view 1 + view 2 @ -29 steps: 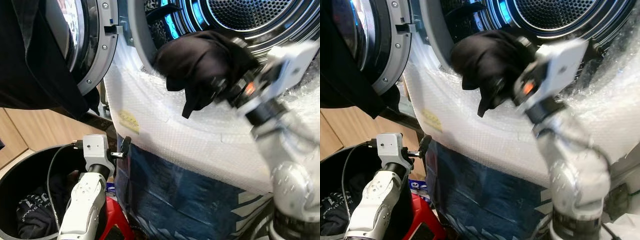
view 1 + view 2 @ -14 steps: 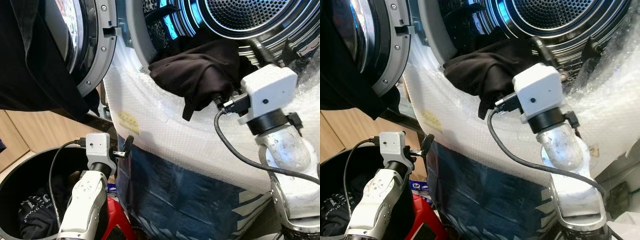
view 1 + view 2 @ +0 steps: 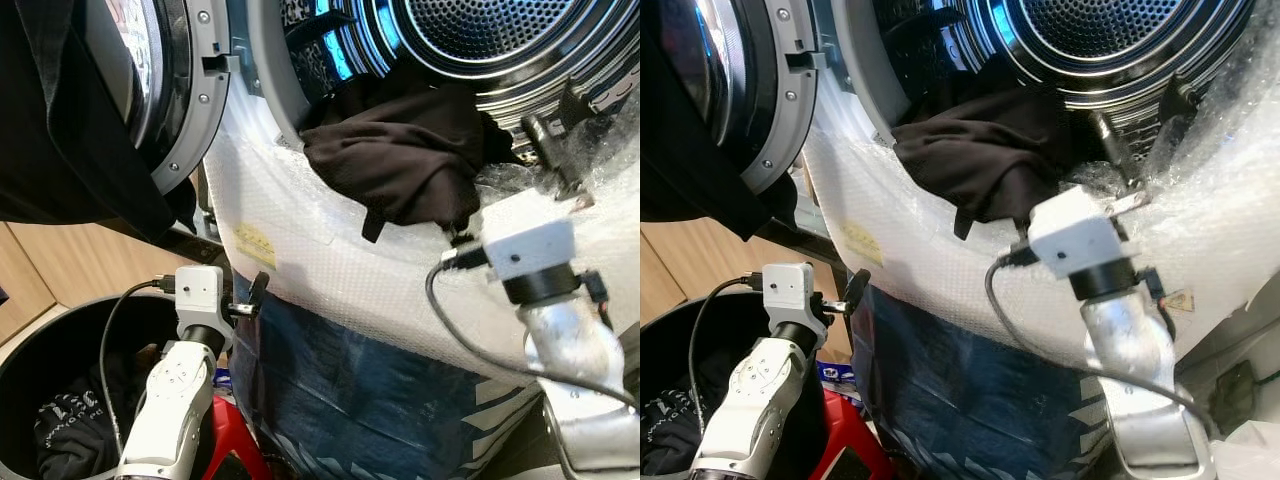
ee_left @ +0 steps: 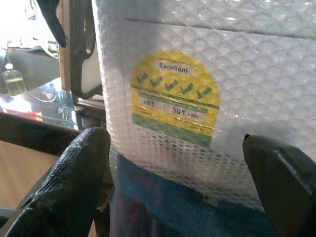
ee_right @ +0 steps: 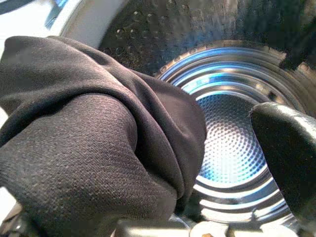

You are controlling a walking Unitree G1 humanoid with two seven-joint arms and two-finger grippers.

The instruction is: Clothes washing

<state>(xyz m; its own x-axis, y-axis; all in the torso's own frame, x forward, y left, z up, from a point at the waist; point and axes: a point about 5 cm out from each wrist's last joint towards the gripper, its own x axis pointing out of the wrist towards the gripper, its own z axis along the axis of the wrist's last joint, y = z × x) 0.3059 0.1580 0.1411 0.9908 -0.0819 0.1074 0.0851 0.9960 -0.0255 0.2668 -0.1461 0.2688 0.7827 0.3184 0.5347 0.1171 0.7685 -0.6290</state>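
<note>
Right hand, fingers apart beside the limp black garment on the drum lip, should pinch a thick fold.

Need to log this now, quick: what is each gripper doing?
Left gripper: jaws open, holding nothing, facing the bubble-wrapped washer front.
Right gripper: jaws open beside the black garment on the drum's rim.

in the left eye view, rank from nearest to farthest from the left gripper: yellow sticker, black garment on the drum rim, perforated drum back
1. yellow sticker: on the bubble wrap just above the left gripper.
2. black garment: draped over the drum rim, up and to the right.
3. perforated drum back: deepest inside the machine.
</note>
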